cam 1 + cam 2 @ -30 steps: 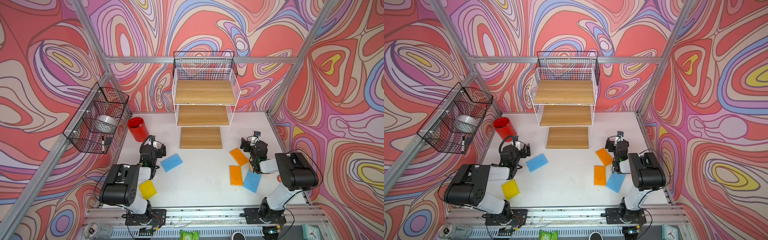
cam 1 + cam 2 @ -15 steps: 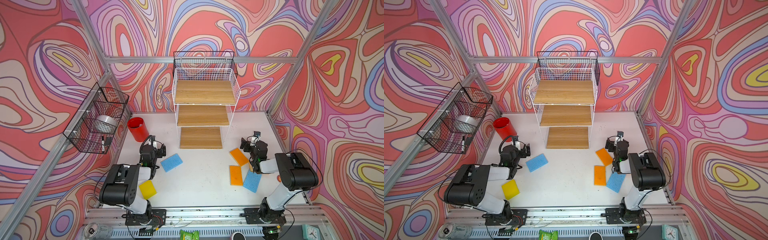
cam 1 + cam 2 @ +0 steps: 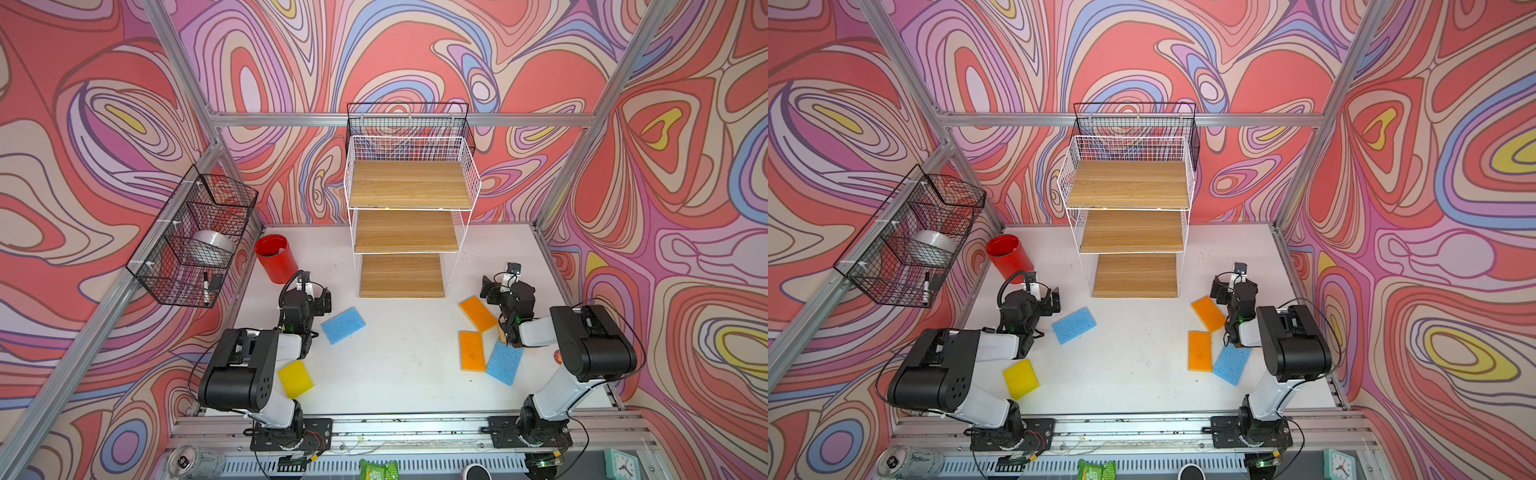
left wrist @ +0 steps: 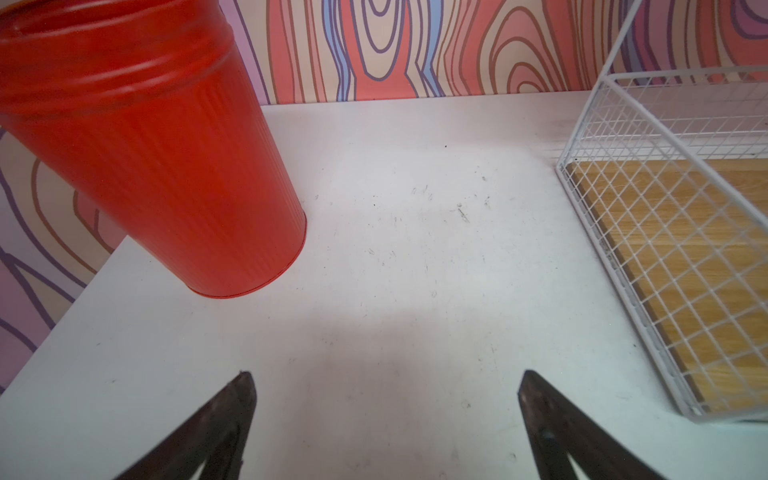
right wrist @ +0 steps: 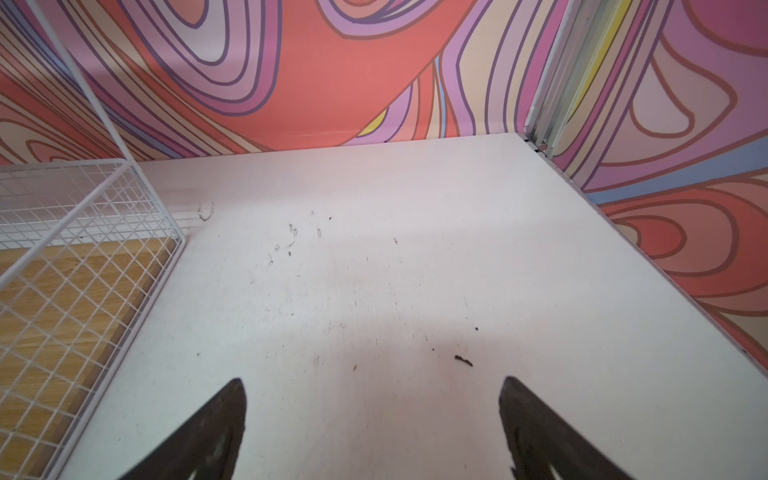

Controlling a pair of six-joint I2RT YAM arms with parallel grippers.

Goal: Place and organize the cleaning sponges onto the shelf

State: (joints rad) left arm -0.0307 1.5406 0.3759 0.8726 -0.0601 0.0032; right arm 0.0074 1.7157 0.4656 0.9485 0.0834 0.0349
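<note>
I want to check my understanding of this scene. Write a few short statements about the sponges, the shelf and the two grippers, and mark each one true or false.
1. All three boards of the shelf are bare. True.
2. The left gripper holds the blue sponge beside the left arm. False: its jaws are open and empty, and that sponge lies on the table.
3. The yellow sponge is inside the red bucket. False: it lies on the table near the left arm's base.
4. Two orange sponges lie on the table near the right arm. True.
5. The right gripper is open with nothing between its jaws. True.
</note>
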